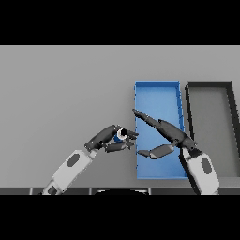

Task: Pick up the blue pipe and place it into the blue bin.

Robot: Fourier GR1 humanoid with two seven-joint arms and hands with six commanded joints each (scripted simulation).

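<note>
The blue pipe [120,135] is a short blue tube with a white end, and only a small part of it shows between dark fingers. My left hand [108,138] is shut on it, just left of the blue bin's [157,89] left wall and slightly above the table. My right hand [168,133] hovers over the bin's lower half with its fingers straight and pointing up-left, thumb spread below; it is open and holds nothing. The bin is a long blue rectangular tray, and its visible floor is bare.
A dark grey bin [209,85] of similar shape stands right beside the blue bin, on its right. The grey table [61,89] stretches wide to the left and behind.
</note>
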